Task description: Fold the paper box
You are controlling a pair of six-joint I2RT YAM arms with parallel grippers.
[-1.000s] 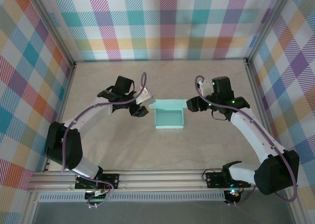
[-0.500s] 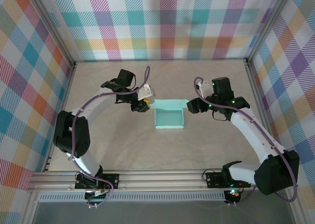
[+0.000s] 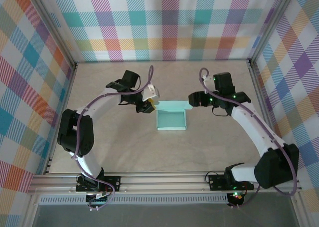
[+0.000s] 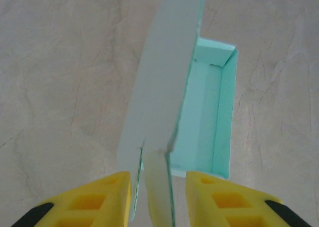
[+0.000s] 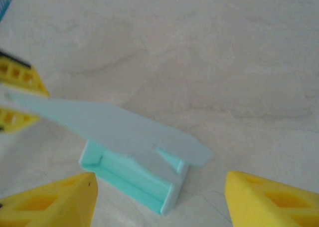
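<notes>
In both wrist views the yellow fingers are cut off by the bottom edge, so only their tips show. From above, the left gripper (image 3: 149,106) is partly covered by its own wrist. Its yellow tips are blurred at the left edge of the right wrist view.

Each arm arcs up from its base at the near edge and bends inward, wrists facing each other across the middle of the table (image 3: 124,147).

The paper box (image 3: 171,119) sits at the table's centre as a shallow open tray. Its lid flap (image 3: 171,106) is raised along the far side. In the left wrist view the left gripper (image 4: 158,197) straddles the flap's (image 4: 164,72) left end. Its jaws are narrowly spread, with a gap visible on one side, and the box (image 4: 209,112) lies just beyond.

The right gripper (image 3: 192,99) hovers just beside the flap's right end. In its own view the right gripper (image 5: 160,184) has its jaws spread wide and holds nothing, with the flap (image 5: 114,127) and box (image 5: 134,172) just ahead
</notes>
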